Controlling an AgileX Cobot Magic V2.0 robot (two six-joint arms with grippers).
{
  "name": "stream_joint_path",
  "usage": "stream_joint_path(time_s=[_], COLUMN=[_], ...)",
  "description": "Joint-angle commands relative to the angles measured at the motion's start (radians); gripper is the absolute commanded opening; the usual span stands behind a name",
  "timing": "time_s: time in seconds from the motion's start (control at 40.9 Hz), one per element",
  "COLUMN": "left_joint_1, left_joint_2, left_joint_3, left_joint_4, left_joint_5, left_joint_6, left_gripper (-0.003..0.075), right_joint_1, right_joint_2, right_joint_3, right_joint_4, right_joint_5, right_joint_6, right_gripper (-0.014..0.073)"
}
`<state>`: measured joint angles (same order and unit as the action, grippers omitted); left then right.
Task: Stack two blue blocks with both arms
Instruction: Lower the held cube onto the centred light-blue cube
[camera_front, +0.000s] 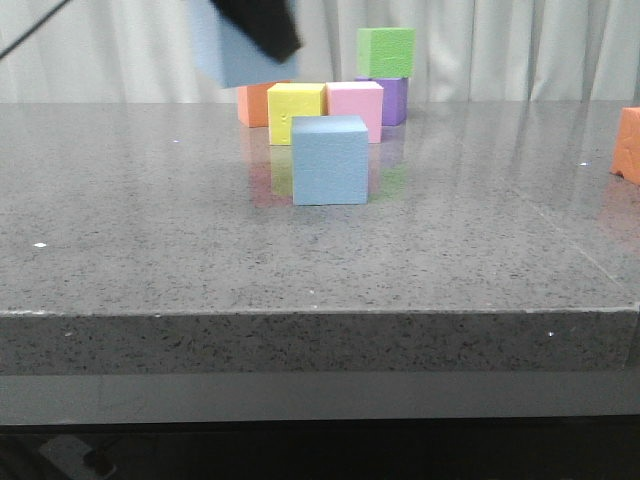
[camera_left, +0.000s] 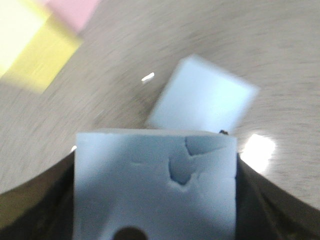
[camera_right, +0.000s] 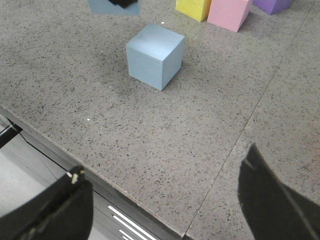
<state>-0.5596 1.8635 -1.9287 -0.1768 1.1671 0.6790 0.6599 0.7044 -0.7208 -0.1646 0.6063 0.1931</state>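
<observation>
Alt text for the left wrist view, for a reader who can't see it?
The left gripper holds a dented blue block above the table, with the second blue block lying below it. Blurred yellow and pink cubes sit beyond.

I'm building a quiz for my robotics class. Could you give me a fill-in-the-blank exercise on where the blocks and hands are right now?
1. The dented blue block is held above the table by the robot's ____ hand.
2. The other blue block rests on the ____.
3. The green cube sits on top of the ____ cube.
4. The right hand is open and holds ____.

Missing words: left; table; purple; nothing
</observation>
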Motion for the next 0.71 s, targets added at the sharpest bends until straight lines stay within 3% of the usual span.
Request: stream_joint_path(time_s=[0.0,0.098,0.244,0.415,0.684], left_joint_1=[-0.014,-0.014,-0.014,-0.038,-0.061], left_joint_2=[-0.053,-0.044,-0.028,-0.018,0.022], left_joint_3=[-0.038,-0.038,-0.038,-0.038,-0.038], left_joint_4=[-0.091,-0.091,-0.089,-0.096,-0.096], left_joint_5=[-0.038,-0.069,-0.143,-0.146,-0.139], left_joint_6=[0.180,0.258,0.272,0.371,0.375], left_gripper=[0.0419,0.0419,0.0419,0.0419,0.0421], right_joint_1=[0.000,0.000,0.000,0.000,0.000], right_joint_2=[-0.005,-0.005,-0.005,-0.005,-0.005], right_joint_3=[-0.028,-0.028,-0.028,-0.028,-0.028], right_joint_4=[-0.004,-0.004,-0.004,-0.004,-0.004], right_joint_5=[-0.068,-0.068,-0.068,-0.068,-0.068], right_joint_6=[-0.011,-0.011,-0.011,-0.011,-0.011], right_gripper=[0.0601,0.0601,0.0601,0.0601,0.0601])
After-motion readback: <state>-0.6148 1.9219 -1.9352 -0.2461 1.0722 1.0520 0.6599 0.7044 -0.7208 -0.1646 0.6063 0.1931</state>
